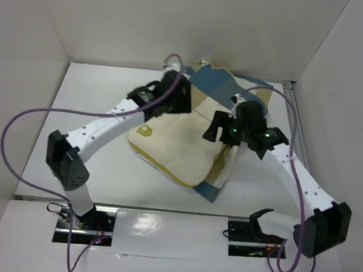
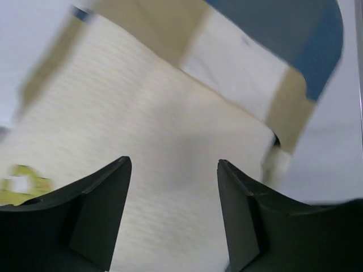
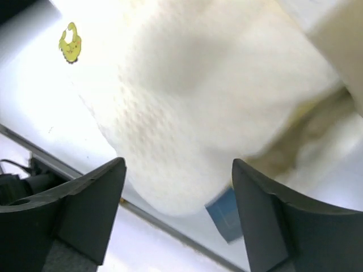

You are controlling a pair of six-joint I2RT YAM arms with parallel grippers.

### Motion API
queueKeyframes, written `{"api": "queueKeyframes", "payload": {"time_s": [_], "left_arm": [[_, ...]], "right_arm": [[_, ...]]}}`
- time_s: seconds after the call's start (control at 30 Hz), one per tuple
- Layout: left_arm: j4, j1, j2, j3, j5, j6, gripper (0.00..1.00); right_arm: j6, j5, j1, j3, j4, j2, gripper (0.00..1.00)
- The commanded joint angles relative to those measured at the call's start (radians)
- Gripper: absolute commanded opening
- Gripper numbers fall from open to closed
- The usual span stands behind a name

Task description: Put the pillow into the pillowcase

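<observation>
Left wrist view: left gripper [image 2: 173, 209] has its black fingers [image 2: 108, 209] spread wide with nothing between them. It hangs over the large soft cream-white pillow with yellow piping [image 2: 170, 147]; can't tell if the tips touch the fabric. The pillow's small yellow round logo [image 2: 22, 184] sits just left of the left finger. The thin blue, tan and cream checked pillowcase [image 2: 295, 34] is folded across the far end of the pillow.

Right wrist view: right gripper [image 3: 178, 215] is likewise wide open, gripping nothing, above the pillow's rounded near corner. A blue pillowcase corner [image 3: 224, 212] pokes out from under that corner.

Top view: left arm reaches diagonally from its base to the pillow's far-left part, left gripper [image 1: 180, 97] at the pillowcase edge. Right arm is bent at the elbow on the right and angles inward, right gripper [image 1: 217, 130] over the pillow's right side.

Pillow [image 1: 171, 144] lies mid-table [image 1: 95, 102], mostly exposed. Pillowcase [image 1: 228, 89] is bunched at its far end and runs under its right edge. Can't tell how far the pillow is inside.
</observation>
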Motion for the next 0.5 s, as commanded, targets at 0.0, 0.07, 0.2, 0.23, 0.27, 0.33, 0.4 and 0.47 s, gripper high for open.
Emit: {"api": "queueKeyframes", "payload": {"time_s": [0.0,0.07,0.2,0.23,0.27,0.33,0.4,0.47], "left_arm": [[0.003,0.205,-0.074,-0.081,0.008,0.044,0.74],[0.003,0.322,-0.048,-0.136,0.059,0.044,0.73],[0.012,0.424,0.026,-0.218,0.144,0.057,0.68],[0.021,0.424,0.037,-0.233,0.160,0.043,0.68],[0.021,0.424,0.047,-0.270,0.196,0.034,0.68],[0.053,0.412,0.048,-0.319,0.271,0.034,0.68],[0.128,0.338,0.022,-0.399,0.377,0.044,0.68],[0.139,0.267,0.008,-0.423,0.410,0.034,0.70]], "right_arm": [[0.057,0.099,0.198,0.077,0.124,0.124,0.81],[0.066,0.125,0.293,0.105,0.181,0.201,0.78],[0.101,0.078,0.371,0.101,0.233,0.415,0.79],[0.101,0.078,0.355,0.088,0.233,0.431,0.80],[0.101,0.102,0.346,0.071,0.223,0.440,0.82],[0.114,0.191,0.289,0.030,0.157,0.424,0.85],[0.114,0.298,0.250,0.010,0.101,0.376,0.85],[0.100,0.351,0.191,-0.002,0.043,0.338,0.87]]}}
